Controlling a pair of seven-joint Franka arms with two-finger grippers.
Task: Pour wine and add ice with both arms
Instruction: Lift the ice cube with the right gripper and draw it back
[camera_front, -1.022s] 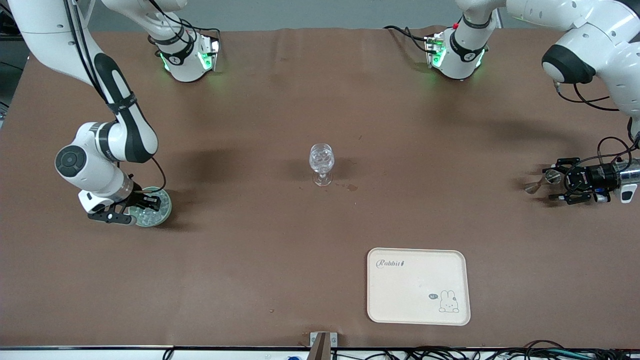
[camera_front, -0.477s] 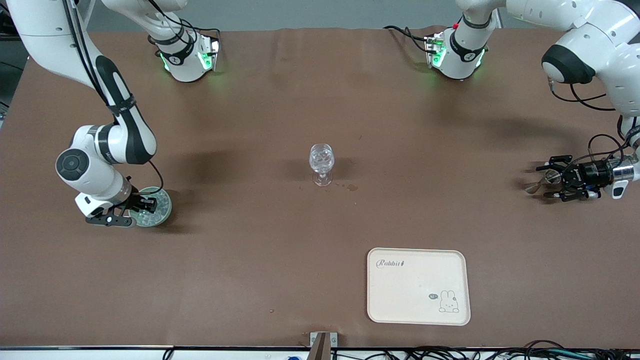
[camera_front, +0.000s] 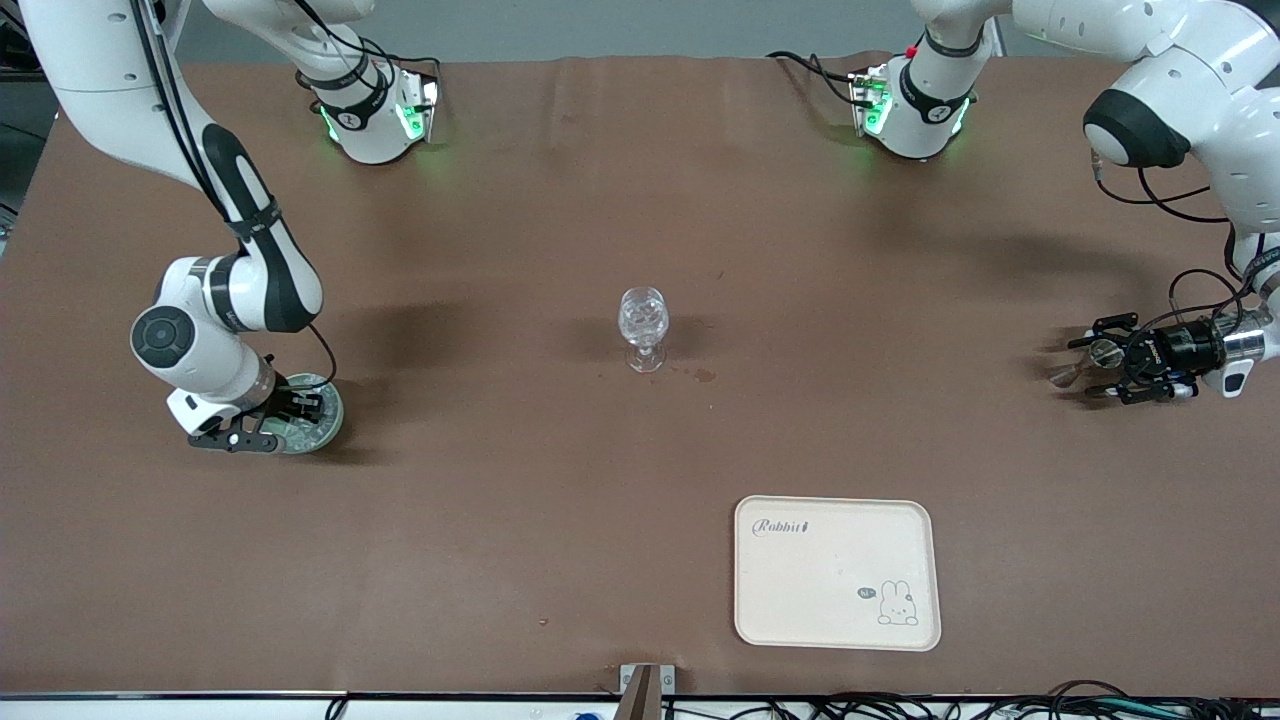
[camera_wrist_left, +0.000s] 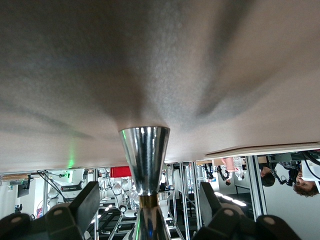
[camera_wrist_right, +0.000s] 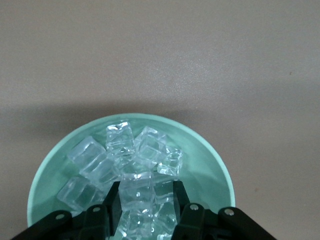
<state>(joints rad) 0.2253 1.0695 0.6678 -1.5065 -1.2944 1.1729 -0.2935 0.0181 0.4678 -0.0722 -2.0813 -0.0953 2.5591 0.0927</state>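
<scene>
Right wrist view: ice (camera_wrist_right: 136, 176) between end effector (camera_wrist_right: 145, 205) fingers (bowl)

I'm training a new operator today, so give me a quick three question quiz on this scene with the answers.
1. True or false: the ice lies in a green bowl.
2. The right pincer is: A) over the tray, B) down in the bowl, its fingers either side of an ice cube, C) at the stemmed glass.
3. Fill in: the cream tray is ____ the front camera than the stemmed glass.

Key: 1 true; 2 B; 3 nearer to.
</scene>
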